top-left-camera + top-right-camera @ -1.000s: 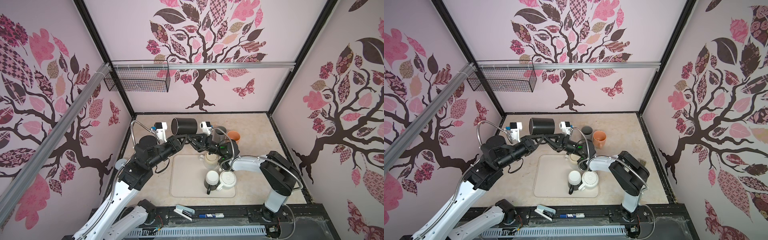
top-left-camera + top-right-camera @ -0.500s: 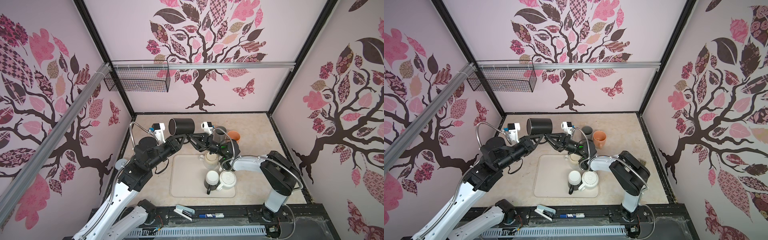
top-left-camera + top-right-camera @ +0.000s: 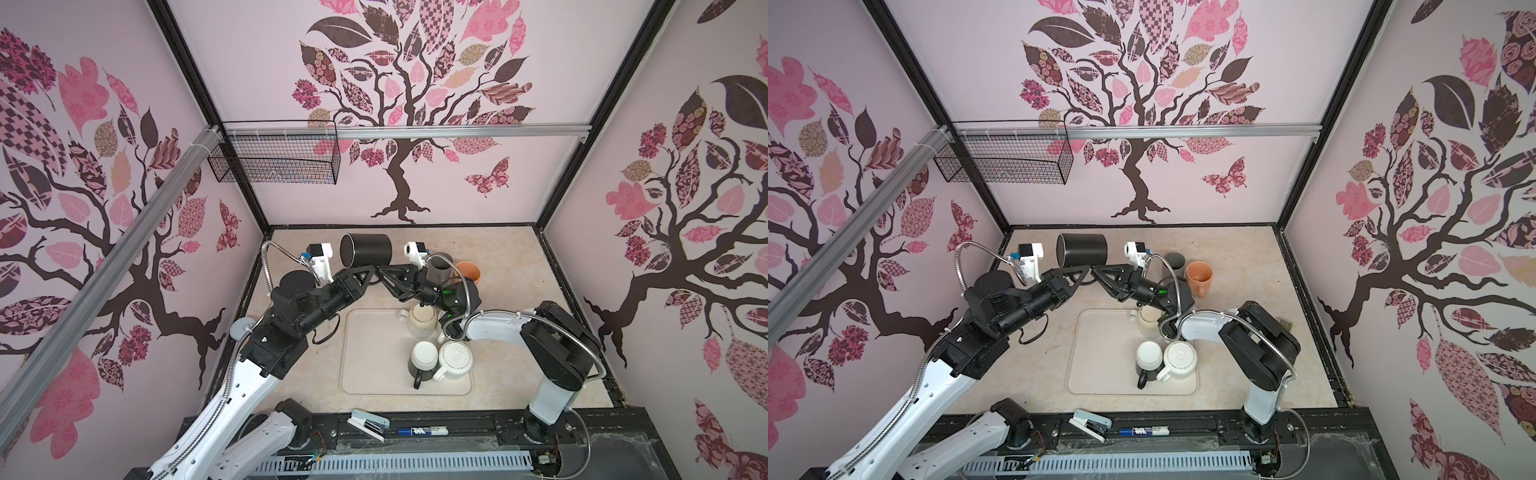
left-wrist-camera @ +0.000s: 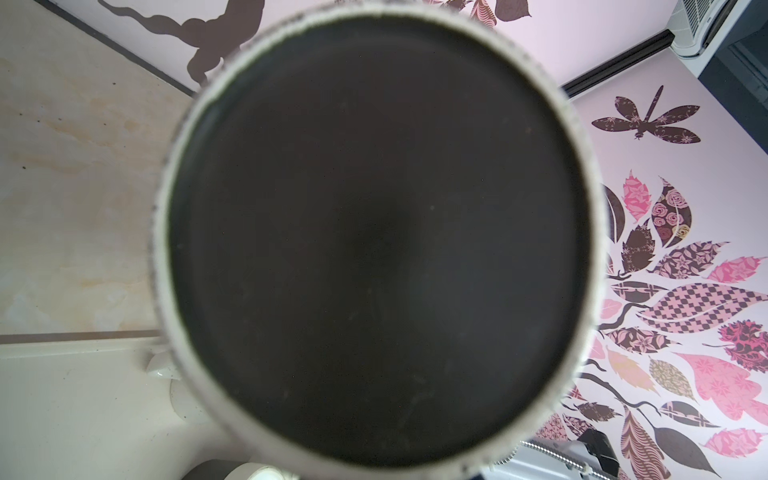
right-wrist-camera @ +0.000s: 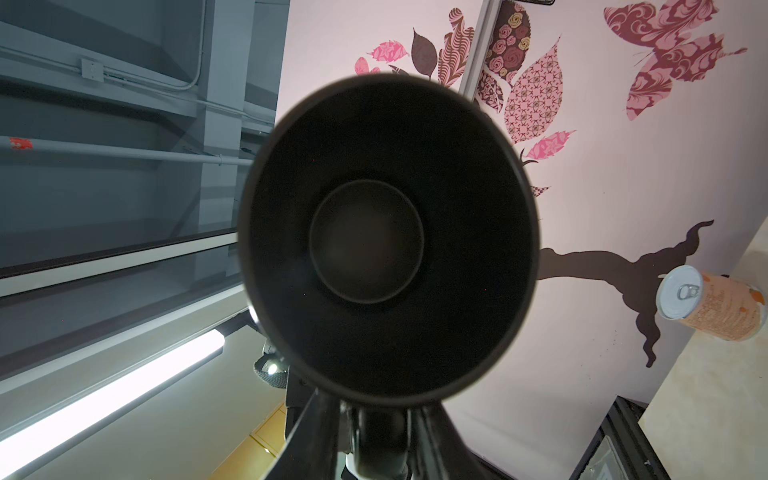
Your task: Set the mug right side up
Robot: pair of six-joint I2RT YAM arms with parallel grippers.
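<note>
Overhead stereo pair; wrist cams close on mug [image 4: 378,241].

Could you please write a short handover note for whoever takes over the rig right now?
The left gripper is shut, apparently carrying the black mug from below.
The right gripper has its jaws at the same spot; whether they grip is unclear.
The black mug hangs in the air between the arms, on its side, mouth toward the right arm.
Done: lifted, half turned.
Left: finish the turn, stand it upright on the table, release.
</note>
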